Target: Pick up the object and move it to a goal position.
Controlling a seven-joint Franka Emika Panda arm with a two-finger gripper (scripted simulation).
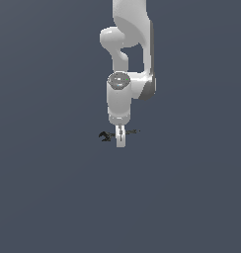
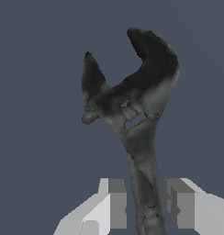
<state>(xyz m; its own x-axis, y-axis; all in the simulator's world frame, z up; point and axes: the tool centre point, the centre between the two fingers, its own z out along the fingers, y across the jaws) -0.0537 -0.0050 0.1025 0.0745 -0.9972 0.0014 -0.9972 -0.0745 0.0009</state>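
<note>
In the exterior view I see the white arm (image 1: pixel 128 54) coming down from the top of the picture, with its wrist pointing straight down at the grey tabletop (image 1: pixel 48 192). The pincer (image 1: pixel 121 141) is low, at the level of the object (image 1: pixel 104 136), a thin black tool lying flat. Its jagged, claw-like end sticks out toward the exterior view's left, and a thinner dark part shows on the other side of the white fingers. From here I cannot tell the gap between the fingers (they overlap into one white shape).

In the wrist view the object (image 2: pixel 132 114) is much clearer: it looks like an adjustable wrench, dark and worn, with an open jaw at the far end and the handle running back toward the camera. The pincer (image 2: pixel 144 206) is open, and the handle passes between the two fingers (image 2: pixel 114 204). I see a narrow gap on each side of the handle, so the pads are not pressing it.
</note>
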